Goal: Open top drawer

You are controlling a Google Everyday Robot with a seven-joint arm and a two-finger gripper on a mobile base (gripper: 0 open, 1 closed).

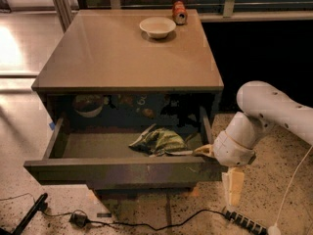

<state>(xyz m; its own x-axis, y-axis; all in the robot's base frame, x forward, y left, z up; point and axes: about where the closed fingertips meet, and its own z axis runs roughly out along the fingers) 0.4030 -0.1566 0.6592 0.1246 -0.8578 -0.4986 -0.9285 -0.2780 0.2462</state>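
The top drawer (122,170) of the grey-brown cabinet stands pulled well out, its wide dark front low in the camera view. Its grey-brown inside is open to view and holds a crumpled green and white cloth (159,141). My gripper (214,161) is at the drawer's right end, against the front right corner. The white arm (274,111) reaches in from the right.
A white bowl (157,27) and a red can (179,12) stand at the back of the cabinet top (127,58). Another bowl (89,106) sits deep inside the cabinet. Black cables (146,225) and a power strip (244,222) lie on the speckled floor in front.
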